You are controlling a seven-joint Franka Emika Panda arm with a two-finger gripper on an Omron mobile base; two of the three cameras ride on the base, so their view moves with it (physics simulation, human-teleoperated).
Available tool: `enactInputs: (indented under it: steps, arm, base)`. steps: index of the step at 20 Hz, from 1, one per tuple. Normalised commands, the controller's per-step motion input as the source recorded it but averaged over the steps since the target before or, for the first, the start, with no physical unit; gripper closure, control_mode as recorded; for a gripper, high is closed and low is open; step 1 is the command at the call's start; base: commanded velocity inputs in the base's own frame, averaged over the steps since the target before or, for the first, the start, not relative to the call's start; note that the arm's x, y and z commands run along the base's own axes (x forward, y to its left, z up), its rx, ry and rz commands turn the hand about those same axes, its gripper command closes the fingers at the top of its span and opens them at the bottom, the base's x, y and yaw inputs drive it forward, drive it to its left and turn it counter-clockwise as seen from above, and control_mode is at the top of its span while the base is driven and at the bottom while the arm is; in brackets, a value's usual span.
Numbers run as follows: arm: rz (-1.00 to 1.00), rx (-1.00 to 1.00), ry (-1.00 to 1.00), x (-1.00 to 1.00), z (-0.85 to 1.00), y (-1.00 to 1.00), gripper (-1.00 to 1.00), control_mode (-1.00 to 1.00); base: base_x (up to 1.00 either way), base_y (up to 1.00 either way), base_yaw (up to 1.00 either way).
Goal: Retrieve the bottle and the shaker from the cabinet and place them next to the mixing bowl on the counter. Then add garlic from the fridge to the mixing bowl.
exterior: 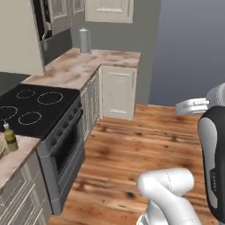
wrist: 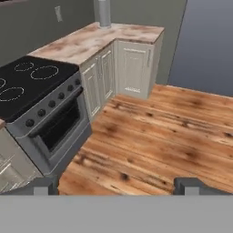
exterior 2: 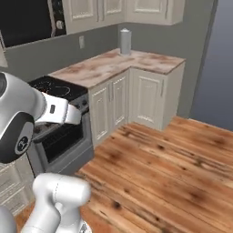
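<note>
Wooden floor (wrist: pixel 154 132) lies under my gripper (wrist: pixel 116 185), nearest in hand view. Gripper jaws spread wide apart, fingertips (wrist: pixel 43 185) at both lower corners, nothing between them, touching nothing. Black stovetop (exterior: pixel 30 107) with oven (wrist: pixel 52 132) to left of floor. Bottle (exterior: pixel 9 137) stands upright on desk (exterior: pixel 15 160) just beside stovetop's near edge, in left base view. Pale edge of mixing bowl (exterior: pixel 1 147) close beside bottle, mostly cut off. Grey cylinder (exterior 2: pixel 125 42) stands on far corner desk.
</note>
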Motion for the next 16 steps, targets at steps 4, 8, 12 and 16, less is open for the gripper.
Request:
enactInputs:
  steps: [4,8,12,16]
  arm:
    - [0.00,0.00,0.00,0.00,0.00,0.00,-1.00,1.00]
    - [0.00,0.00,0.00,0.00,0.00,0.00,-1.00,1.00]
    - [0.00,0.00,0.00,0.00,0.00,0.00,-1.00,1.00]
    - [0.00,0.00,0.00,0.00,0.00,0.00,-1.00,1.00]
  base:
    - [0.00,0.00,-0.99]
    - [0.00,0.00,-1.00]
    - [0.00,0.00,-1.00]
    - [0.00,0.00,-1.00]
